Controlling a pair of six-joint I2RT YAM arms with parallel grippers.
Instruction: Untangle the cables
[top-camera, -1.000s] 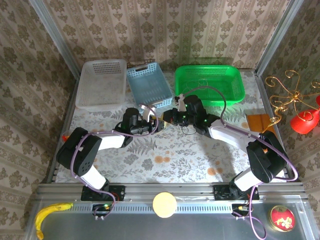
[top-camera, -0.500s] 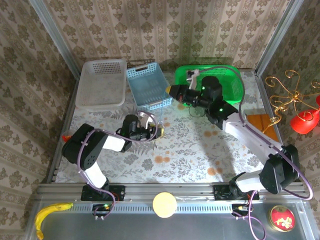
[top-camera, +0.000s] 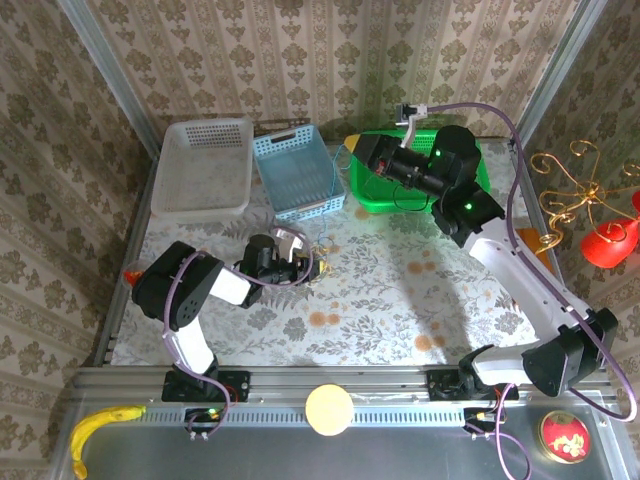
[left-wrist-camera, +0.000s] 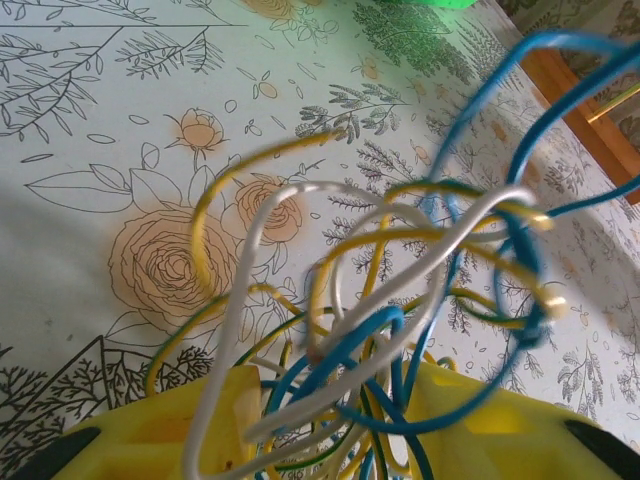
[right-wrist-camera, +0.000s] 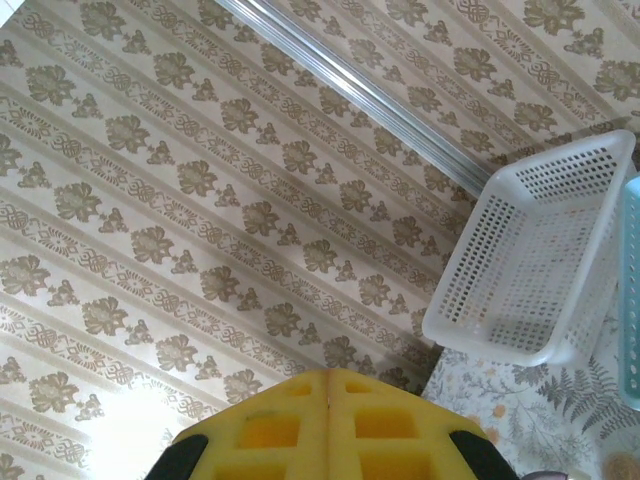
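Observation:
The cables (left-wrist-camera: 369, 329) are a tangle of yellow, blue and white cords, and they show small on the floral table (top-camera: 400, 300) as the cables (top-camera: 322, 250). My left gripper (top-camera: 308, 262) lies low on the table just left of centre. Its yellow fingers (left-wrist-camera: 170, 425) are part open around the base of the tangle, whose loops stand out in front of the left gripper (left-wrist-camera: 335, 400). My right gripper (top-camera: 350, 150) is raised high at the back, above the left end of the green basket (top-camera: 480, 170). The right gripper (right-wrist-camera: 328, 385) is shut, pads pressed together on a blue cord that runs down to the tangle.
A white basket (top-camera: 200, 208) and a blue basket (top-camera: 310, 208) stand at the back left, with the green one to their right. The white basket (right-wrist-camera: 540, 260) also shows beyond my right fingers. An orange board (top-camera: 525, 243) lies at the table's right edge.
My right arm has lifted away from the tangle, up and back to the green basket's left end. My left gripper has stayed low with the cables.

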